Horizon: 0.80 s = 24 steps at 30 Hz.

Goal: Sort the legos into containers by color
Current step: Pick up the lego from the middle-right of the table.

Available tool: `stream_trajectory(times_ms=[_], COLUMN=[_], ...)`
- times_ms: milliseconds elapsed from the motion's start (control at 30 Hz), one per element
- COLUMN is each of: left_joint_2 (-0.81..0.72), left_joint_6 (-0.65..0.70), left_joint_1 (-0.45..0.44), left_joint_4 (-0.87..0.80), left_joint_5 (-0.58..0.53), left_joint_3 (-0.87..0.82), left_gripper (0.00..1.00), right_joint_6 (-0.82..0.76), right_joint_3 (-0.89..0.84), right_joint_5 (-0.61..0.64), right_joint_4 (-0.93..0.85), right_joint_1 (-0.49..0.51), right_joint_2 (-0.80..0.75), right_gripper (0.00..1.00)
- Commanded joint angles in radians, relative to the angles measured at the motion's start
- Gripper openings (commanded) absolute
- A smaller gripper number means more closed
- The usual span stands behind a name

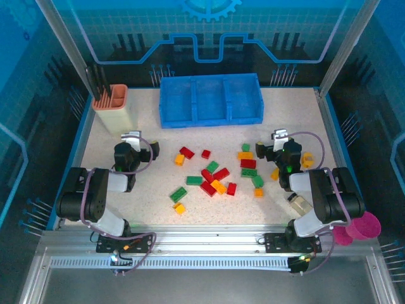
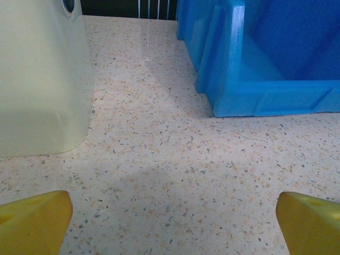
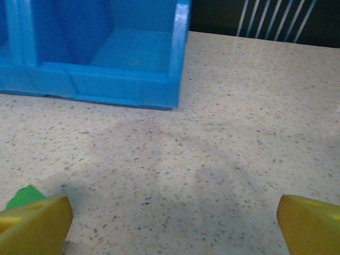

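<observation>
At the far left a peach slotted holder [image 1: 112, 104] stood upright on the pale speckled table [image 1: 158, 136]. My left end effector [image 2: 170, 220] hung spread wide over bare table, gripping nothing. It faced the far side, with the holder on its left and the bin's left end on its right.

The blue bin [image 1: 211, 99] lay along the far side, its long axis running left to right and its three compartments [image 1: 209, 95] side by side. The legos [image 1: 215, 174] lay scattered on the table nearer than the bin, between my arms, pointing every way. A long green brick [image 1: 178, 194] sat on a slant and a red brick [image 1: 248, 163] lay left to right.

My right end effector [image 3: 170, 223] was just as wide open and held nothing. It faced the bin's right corner, with a green lego [image 3: 21, 196] by its left finger. A pink cup [image 1: 364, 225] sat at the near right. Blue gridded panels walled the space.
</observation>
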Motion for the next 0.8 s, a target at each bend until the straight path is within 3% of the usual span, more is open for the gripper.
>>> stream_trajectory(times_ms=[0,67,133,233,333,433,533,767], left_joint_2=[-0.015,-0.083,-0.148,-0.23,-0.291,-0.335,-0.363,-0.42], left_joint_6=[-0.004,-0.019,-0.056,-0.091,-0.116,-0.115,-0.092,-0.088], left_joint_1=[0.005,0.001,-0.032,-0.087,-0.162,-0.221,-0.263,-0.31], left_joint_4=[-0.016,-0.221,-0.469,-0.739,-0.946,-1.089,-1.187,-1.268], left_joint_5=[0.012,-0.048,-0.232,-0.292,-0.355,-0.378,-0.352,-0.282], left_joint_3=[0.031,0.111,0.226,0.375,0.521,0.639,0.733,0.786], left_gripper=[0.99,0.99,1.0,0.99,1.0,0.99,0.99,0.99], right_joint_6=[0.044,0.084,0.195,0.332,0.432,0.507,0.525,0.464], right_joint_3=[0.026,0.072,0.194,0.352,0.457,0.507,0.523,0.569], right_joint_5=[0.132,0.22,0.239,0.261,0.23,0.167,0.189,0.098], right_joint_4=[-0.086,-0.275,-0.609,-0.989,-1.247,-1.393,-1.461,-1.539], right_joint_1=[0.004,0.017,0.007,0.005,0.002,0.001,-0.015,-0.186], right_joint_2=[-0.108,-0.22,-0.327,-0.382,-0.383,-0.375,-0.399,-0.348], right_gripper=[1.0,1.0,1.0,1.0,1.0,0.97,0.96,0.93])
